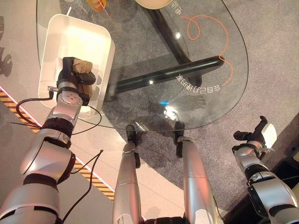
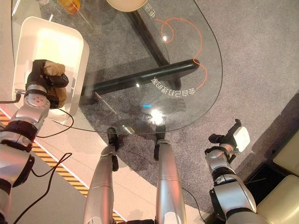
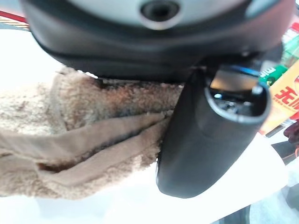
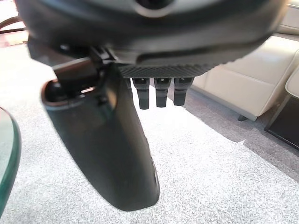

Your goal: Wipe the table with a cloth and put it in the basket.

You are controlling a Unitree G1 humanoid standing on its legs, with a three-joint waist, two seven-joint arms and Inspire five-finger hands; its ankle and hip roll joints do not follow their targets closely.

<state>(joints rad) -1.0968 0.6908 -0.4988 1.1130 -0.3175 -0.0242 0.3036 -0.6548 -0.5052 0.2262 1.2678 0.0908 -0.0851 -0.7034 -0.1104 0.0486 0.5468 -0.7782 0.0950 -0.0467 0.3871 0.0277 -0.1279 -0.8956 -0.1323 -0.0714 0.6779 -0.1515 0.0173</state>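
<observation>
A tan fluffy cloth [image 1: 83, 66] is inside the white basket [image 1: 70, 35] that stands at the left on the glass table [image 1: 210, 107]. My left hand [image 1: 77, 81] reaches down into the basket and is shut on the cloth. In the left wrist view the cloth [image 3: 70, 140] is folded and pressed between the palm and the thumb [image 3: 210, 140]. My right hand [image 1: 252, 136] hangs low to the right of the table, over the grey carpet, with its fingers relaxed and nothing in it.
The table's black base [image 1: 173, 74] shows through the glass, which has an orange looped line printed on it. An orange item [image 1: 98, 3] and a beige dish [image 1: 152, 2] sit at the far edge. A cream sofa [image 4: 243, 79] stands behind the right hand. Striped floor tape [image 1: 93, 179] runs lower left.
</observation>
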